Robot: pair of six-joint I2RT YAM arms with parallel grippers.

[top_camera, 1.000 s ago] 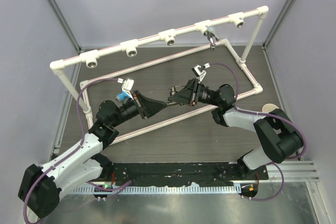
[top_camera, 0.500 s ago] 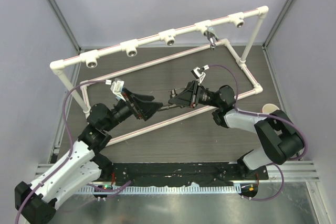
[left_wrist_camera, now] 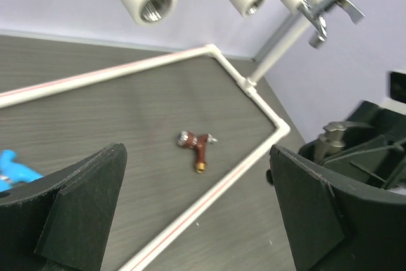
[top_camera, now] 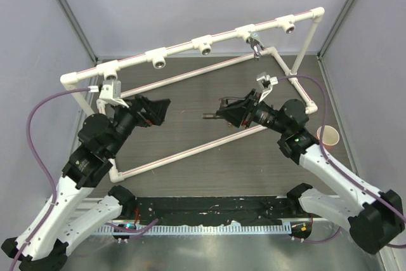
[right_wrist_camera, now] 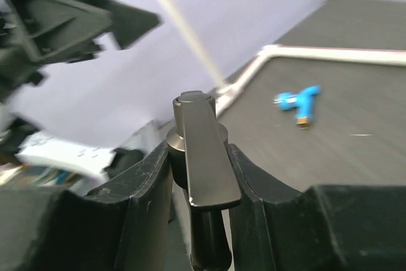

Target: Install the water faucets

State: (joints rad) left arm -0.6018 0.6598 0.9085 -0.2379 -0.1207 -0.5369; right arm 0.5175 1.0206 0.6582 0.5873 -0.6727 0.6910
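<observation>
My right gripper (top_camera: 222, 113) (right_wrist_camera: 198, 150) is shut on the dark faucet (right_wrist_camera: 202, 176) (top_camera: 209, 117), its body between the jaws, held above the middle of the floor frame. My left gripper (top_camera: 163, 112) (left_wrist_camera: 195, 157) stands wide open and empty, well to the left of it. A chrome faucet (top_camera: 255, 44) (left_wrist_camera: 323, 11) hangs in a socket of the white pipe rail (top_camera: 184, 47). In the left wrist view a red-brown faucet (left_wrist_camera: 196, 149) lies on the dark table. A blue faucet (right_wrist_camera: 299, 106) (left_wrist_camera: 13, 168) lies there too.
Several open tee sockets (top_camera: 159, 61) (left_wrist_camera: 155, 6) line the raised rail. A white pipe rectangle (top_camera: 190, 149) lies on the table around the work area. A paper cup (top_camera: 328, 135) stands at the right. Grey walls close in on three sides.
My left gripper opened, let go of the dark faucet and drew back to the left. My right gripper kept the faucet and shifted a little to the right.
</observation>
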